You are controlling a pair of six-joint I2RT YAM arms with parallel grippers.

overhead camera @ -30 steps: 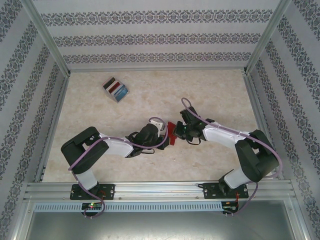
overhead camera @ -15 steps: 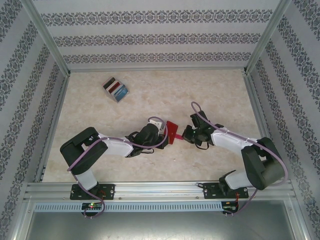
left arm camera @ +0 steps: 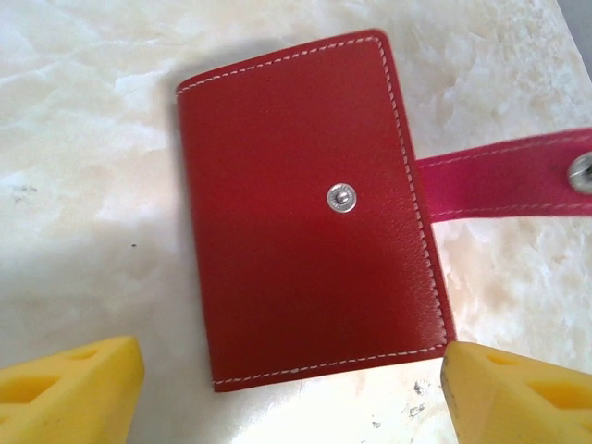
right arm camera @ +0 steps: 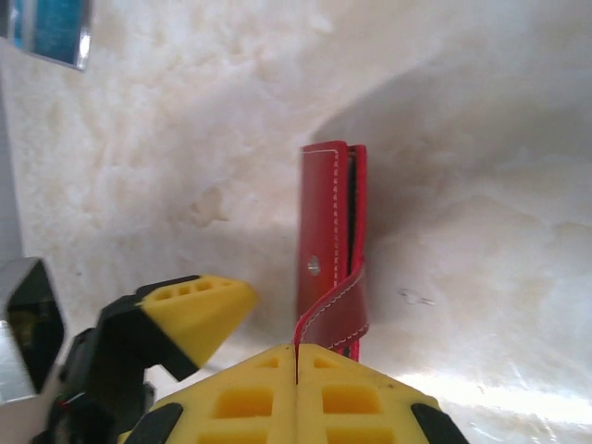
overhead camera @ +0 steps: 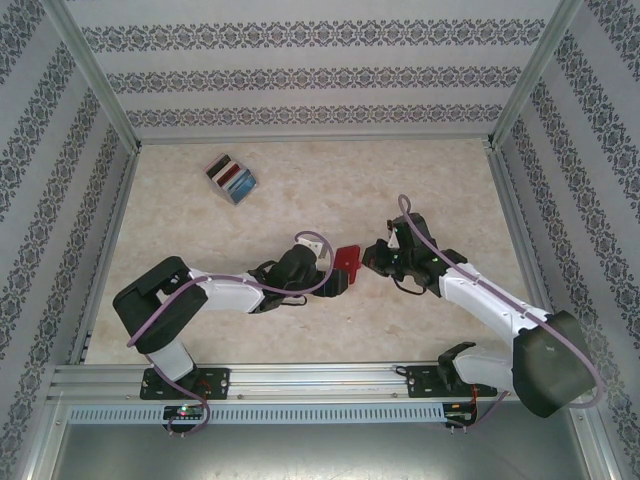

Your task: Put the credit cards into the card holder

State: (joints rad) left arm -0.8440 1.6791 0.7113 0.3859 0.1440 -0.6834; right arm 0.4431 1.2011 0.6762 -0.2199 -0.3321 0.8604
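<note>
The red card holder [overhead camera: 347, 260] lies closed on the table's middle, its snap stud [left arm camera: 341, 197] facing up. Its snap tab [left arm camera: 504, 176] stretches out to the right. My right gripper [right arm camera: 296, 350] is shut on the end of that tab, and the holder [right arm camera: 328, 231] shows edge-on just beyond the fingers. My left gripper [left arm camera: 291, 398] stands open over the holder's near edge, one yellow finger [left arm camera: 69, 393] at each side, not touching it. The credit cards [overhead camera: 231, 178], red, dark and blue, stand in a light grey slotted stand at the back left.
The slotted stand [overhead camera: 212, 168] sits far from both arms near the left wall. Both grippers [overhead camera: 335, 275] [overhead camera: 372, 255] meet at the holder. Aluminium frame rails [overhead camera: 320, 380] border the marble-patterned table, with patterned walls around.
My right arm swung its elbow out to the right and drew back a little, keeping the tab. The holder shifted slightly right and now lies flatter. The left arm followed slightly.
</note>
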